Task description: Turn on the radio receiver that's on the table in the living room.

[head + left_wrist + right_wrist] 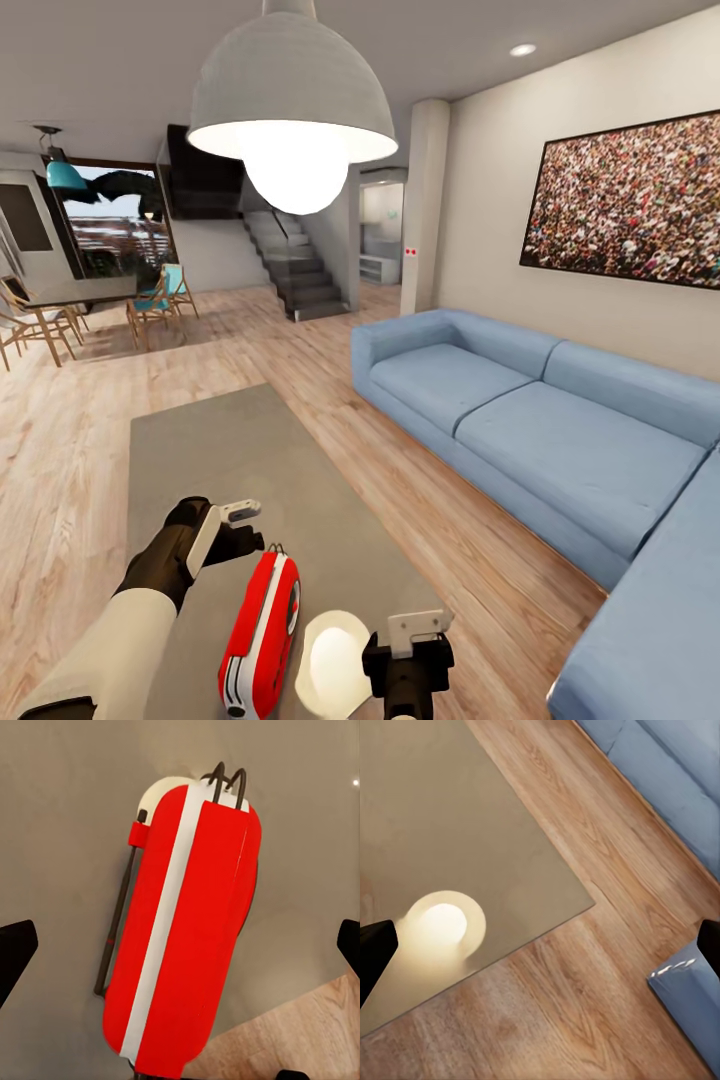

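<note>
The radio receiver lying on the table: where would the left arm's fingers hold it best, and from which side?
Probably across the narrow red body of the radio receiver, coming from above. It lies flat on the table, long and slim. In the left wrist view it sits between the open left gripper fingers. Keep clear of the thin antenna.

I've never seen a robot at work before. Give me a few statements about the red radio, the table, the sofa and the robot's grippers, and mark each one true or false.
1. The small red radio with white trim lies on the flat grey glassy table. True.
2. The left gripper is clamped on the radio. False: its dark fingertips stand wide apart, with the radio between them untouched.
3. The blue L-shaped sofa is on the robot's right. True.
4. The right gripper holds a cup. False: it is open and holds nothing.
5. The white dome pendant lamp is switched off. False: it glows.
</note>
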`<state>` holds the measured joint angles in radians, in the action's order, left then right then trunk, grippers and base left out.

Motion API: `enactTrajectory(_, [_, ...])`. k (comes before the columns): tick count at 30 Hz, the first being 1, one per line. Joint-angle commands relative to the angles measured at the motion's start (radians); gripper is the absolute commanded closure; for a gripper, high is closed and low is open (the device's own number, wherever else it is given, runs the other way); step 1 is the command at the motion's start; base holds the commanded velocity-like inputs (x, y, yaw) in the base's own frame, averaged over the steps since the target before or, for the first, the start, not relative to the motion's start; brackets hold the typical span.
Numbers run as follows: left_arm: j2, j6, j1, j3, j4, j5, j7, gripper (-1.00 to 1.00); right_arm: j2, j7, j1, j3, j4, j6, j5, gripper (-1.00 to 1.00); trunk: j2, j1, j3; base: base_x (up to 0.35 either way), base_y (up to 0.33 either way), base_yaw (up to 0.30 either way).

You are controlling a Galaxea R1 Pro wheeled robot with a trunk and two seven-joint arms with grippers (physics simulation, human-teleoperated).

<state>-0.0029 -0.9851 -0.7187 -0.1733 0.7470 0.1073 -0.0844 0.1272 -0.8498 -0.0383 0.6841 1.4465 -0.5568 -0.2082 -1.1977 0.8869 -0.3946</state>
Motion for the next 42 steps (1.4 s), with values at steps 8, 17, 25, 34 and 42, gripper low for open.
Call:
enactTrajectory(8, [-0.005,0.000,0.000,0.001,0.000,0.000,0.012,-1.00,0.002,0.000,0.000,-0.001,0.000,0.000,0.001,-1.00,-0.056,0.031,-0.025,0.000,0.000,0.000])
enactTrajectory(17, [-0.008,0.000,0.000,0.001,0.000,0.000,0.021,-1.00,0.002,0.000,0.000,-0.002,0.000,0.000,0.001,-1.00,-0.091,0.050,-0.041,0.000,0.000,0.000])
enactTrajectory(25, [-0.008,0.000,0.000,0.001,0.000,0.000,0.022,-1.00,0.002,0.000,0.000,-0.002,0.000,0.000,0.001,-1.00,-0.098,0.054,-0.044,0.000,0.000,0.000])
enactTrajectory(34, [-0.008,-0.001,0.000,0.002,0.000,0.000,0.034,-1.00,0.002,0.000,0.000,-0.002,0.000,0.000,0.001,-1.00,-0.161,0.088,-0.072,0.000,0.000,0.000])
enactTrajectory(42, [-0.008,-0.001,0.000,0.002,0.000,0.000,0.042,-1.00,0.002,0.000,0.000,-0.002,0.000,0.000,0.001,-1.00,-0.217,0.119,-0.097,0.000,0.000,0.000])
